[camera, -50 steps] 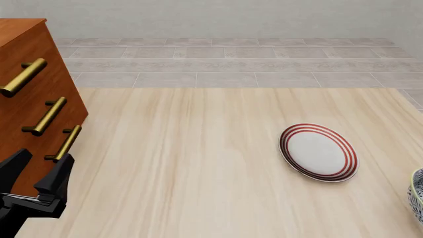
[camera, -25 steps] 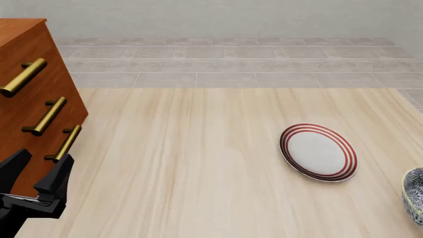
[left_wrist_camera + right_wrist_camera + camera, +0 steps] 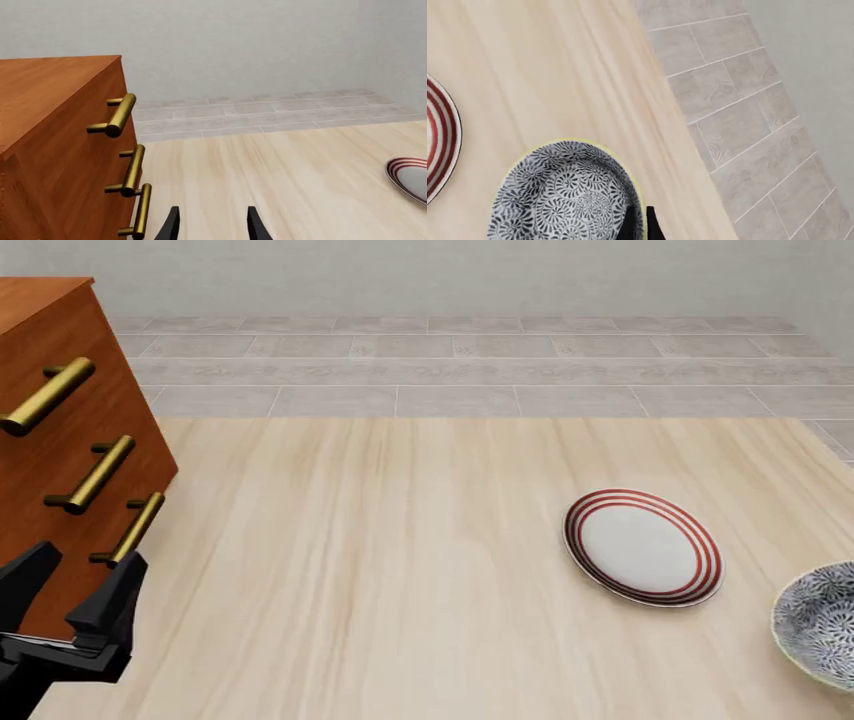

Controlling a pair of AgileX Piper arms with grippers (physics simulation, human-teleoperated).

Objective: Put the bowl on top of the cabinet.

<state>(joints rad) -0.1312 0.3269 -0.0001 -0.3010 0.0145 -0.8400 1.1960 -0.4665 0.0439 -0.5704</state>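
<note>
**Bowl tilted at the right edge, cabinet far left**

The worktop (image 3: 400, 570), pale wood with grain running away from the arms, carries everything; beyond its far edge lies a grey tiled floor (image 3: 467, 370) and a plain wall.

The cabinet (image 3: 67, 440) stands at the far left of the front view, reddish-brown, its long axis upright. Its drawer face with three brass bar handles (image 3: 91, 475) looks toward the middle of the worktop. Its flat top is only partly in the front view; the left wrist view shows more of that top as bare wood.

The left hand (image 3: 60, 625) sits low at the near left, just in front of the cabinet's lower corner, its two black fingers spread apart with nothing between them. In its wrist view the fingertips (image 3: 170, 227) point past the handles along the worktop.

The plate (image 3: 643, 546), white with red rings, lies right of centre, on the stretch of worktop between bowl and cabinet.

The bowl (image 3: 817, 625) is at the near right edge of the front view, cut off by the frame, near the plate but apart from it. It is tipped, its opening turned up and toward the plate, the patterned inside showing. In the right wrist view the right hand (image 3: 640, 225) has its fingers pressed on the bowl's pale rim, one inside and one outside.
</note>
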